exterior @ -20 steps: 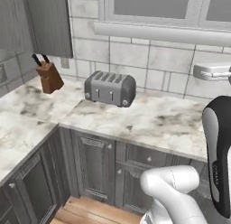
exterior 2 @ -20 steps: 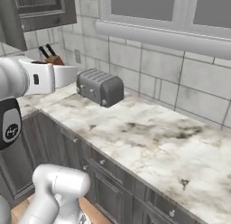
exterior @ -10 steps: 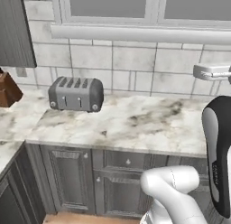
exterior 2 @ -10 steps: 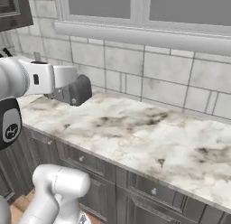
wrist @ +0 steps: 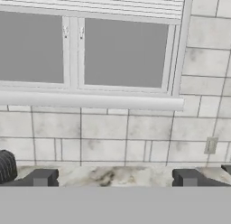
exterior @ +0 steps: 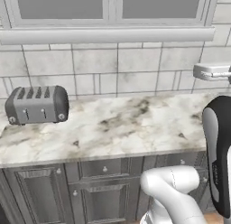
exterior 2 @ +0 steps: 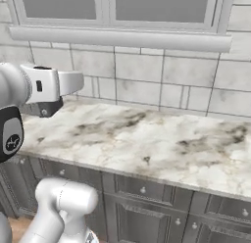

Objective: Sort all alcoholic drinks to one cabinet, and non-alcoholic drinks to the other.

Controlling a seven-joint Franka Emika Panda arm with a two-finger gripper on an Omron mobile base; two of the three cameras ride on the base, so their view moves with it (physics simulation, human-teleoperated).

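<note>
**Facing a bare stretch of wall, with the drinks and cabinets out of frame**

Looking along the gripper (wrist: 114, 178) in the hand view, the two dark fingertips (wrist: 43, 177) are seen standing wide apart with nothing between them: the fingers are released and nothing is grasped. They are pointed level at the tiled wall (wrist: 126, 137) and the window (wrist: 90, 51) above the sill (wrist: 90, 101), over the back edge of the marble counter (exterior: 117, 123).

No bottle, can or wall cabinet is caught by any camera at this moment, so the bearing from the fingers to the task's things cannot be told, nor can the long axis of any bottle be read. That missing relation is judged to be what the coming move turns on: the drinks must first be brought into sight before an approach can be lined up.

What is given is the following. The toaster (exterior: 37, 105) is set near the left end of the counter, against its back edge, in the left base view; its rounded dark corner is glimpsed at the left edge of the hand view. An outlet (wrist: 210, 145) is set in the tiles toward the right. Base cabinet doors and drawers (exterior 2: 147, 198) are seen under the counter's front edge.
</note>
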